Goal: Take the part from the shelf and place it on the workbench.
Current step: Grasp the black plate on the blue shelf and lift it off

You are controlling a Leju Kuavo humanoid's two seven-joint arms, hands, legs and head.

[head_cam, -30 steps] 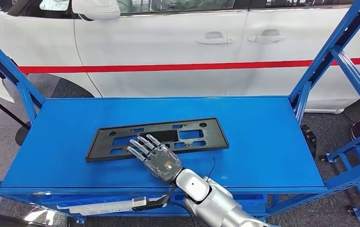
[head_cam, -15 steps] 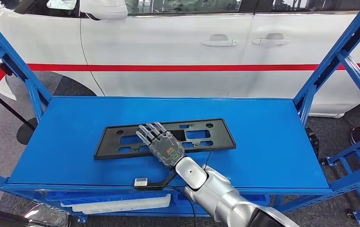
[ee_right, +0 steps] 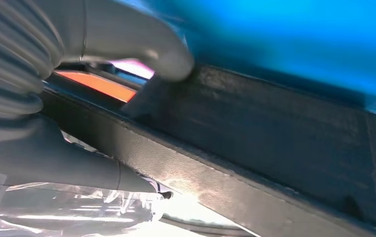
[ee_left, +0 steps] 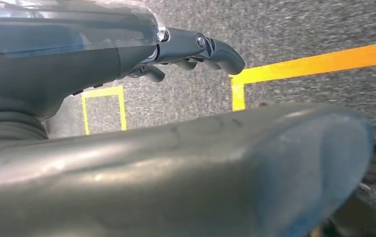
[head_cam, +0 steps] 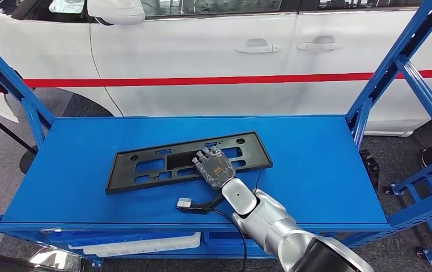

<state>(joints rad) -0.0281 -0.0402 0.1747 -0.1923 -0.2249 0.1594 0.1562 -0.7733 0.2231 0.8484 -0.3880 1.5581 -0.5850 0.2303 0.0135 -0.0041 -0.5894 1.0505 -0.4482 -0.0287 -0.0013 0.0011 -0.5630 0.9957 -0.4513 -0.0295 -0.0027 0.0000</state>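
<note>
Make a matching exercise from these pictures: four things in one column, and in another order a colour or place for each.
Things:
1. license plate frame
2. shelf top
3. car door
4. right hand

Descriptions:
A. white, behind a red belt
B. on the near edge of the black part
C. blue and flat
D. black, lying on the blue surface

Pairs: 1-D, 2-C, 3-A, 4-B

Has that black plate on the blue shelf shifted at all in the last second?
Yes. The black plate has turned: its right end has swung toward the shelf's far edge, with the right hand on it.
</note>
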